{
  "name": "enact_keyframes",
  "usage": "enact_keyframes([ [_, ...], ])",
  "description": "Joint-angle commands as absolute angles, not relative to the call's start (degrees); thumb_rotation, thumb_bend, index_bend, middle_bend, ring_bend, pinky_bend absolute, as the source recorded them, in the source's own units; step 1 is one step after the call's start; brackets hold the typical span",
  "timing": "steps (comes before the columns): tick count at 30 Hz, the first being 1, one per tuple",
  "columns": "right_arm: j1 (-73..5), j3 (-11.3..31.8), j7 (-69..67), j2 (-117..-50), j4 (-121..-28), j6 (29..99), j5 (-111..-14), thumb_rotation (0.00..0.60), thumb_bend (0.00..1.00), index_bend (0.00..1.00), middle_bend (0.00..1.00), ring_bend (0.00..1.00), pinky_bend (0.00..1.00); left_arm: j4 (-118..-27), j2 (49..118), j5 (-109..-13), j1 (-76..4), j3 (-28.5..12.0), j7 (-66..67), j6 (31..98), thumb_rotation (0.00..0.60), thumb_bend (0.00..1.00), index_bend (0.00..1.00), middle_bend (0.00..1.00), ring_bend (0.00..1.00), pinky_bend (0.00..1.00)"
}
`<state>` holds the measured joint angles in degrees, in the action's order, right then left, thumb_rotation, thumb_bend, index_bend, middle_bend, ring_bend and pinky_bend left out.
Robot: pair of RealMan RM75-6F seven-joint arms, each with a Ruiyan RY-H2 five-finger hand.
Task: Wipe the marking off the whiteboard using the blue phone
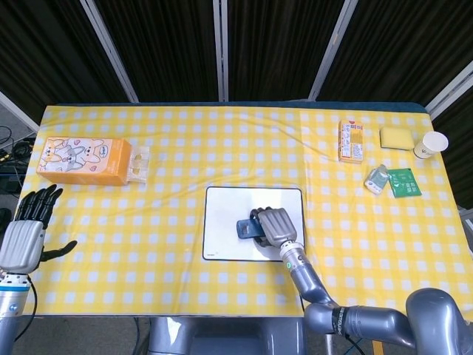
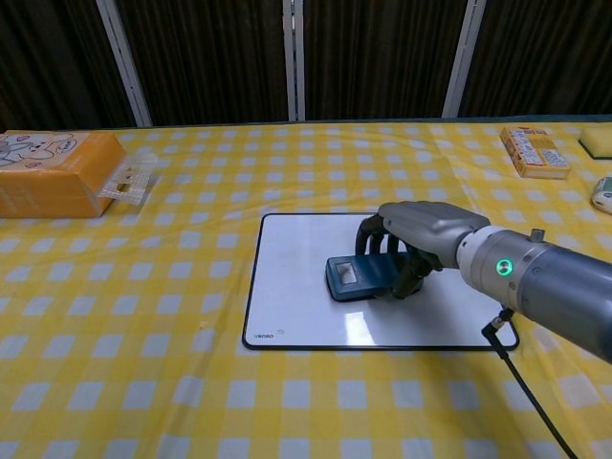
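We see open checked cloth all around the whiteboard (image 1: 222, 222) at the table's (image 1: 185, 140) front middle, with an orange box (image 1: 83, 160) crowding the left edge and a snack box (image 1: 350, 140), sponge (image 1: 397, 137), cup (image 1: 429, 144) and packets (image 1: 393, 181) clustered by the far right corner.
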<state>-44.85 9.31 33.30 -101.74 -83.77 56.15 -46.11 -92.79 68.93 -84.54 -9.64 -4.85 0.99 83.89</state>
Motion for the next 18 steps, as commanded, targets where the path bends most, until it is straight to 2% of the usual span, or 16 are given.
enact_keyframes([
  [1,-45.22,8.95,34.02,-102.21,-84.51,56.10,-46.26,0.600,0.56,0.82,0.73,0.74,0.78,-92.77,68.87,-84.53,-9.61,-4.85,0.86,83.91,0.600,0.01,0.00,0.00,0.00,0.00],
  [18,-44.59,9.84,35.43,-101.80,-79.89,57.94,-42.89,0.600,0.56,0.82,0.73,0.74,0.78,-92.60,68.86,-84.47,-9.54,-4.90,0.63,84.00,0.600,0.01,0.00,0.00,0.00,0.00],
])
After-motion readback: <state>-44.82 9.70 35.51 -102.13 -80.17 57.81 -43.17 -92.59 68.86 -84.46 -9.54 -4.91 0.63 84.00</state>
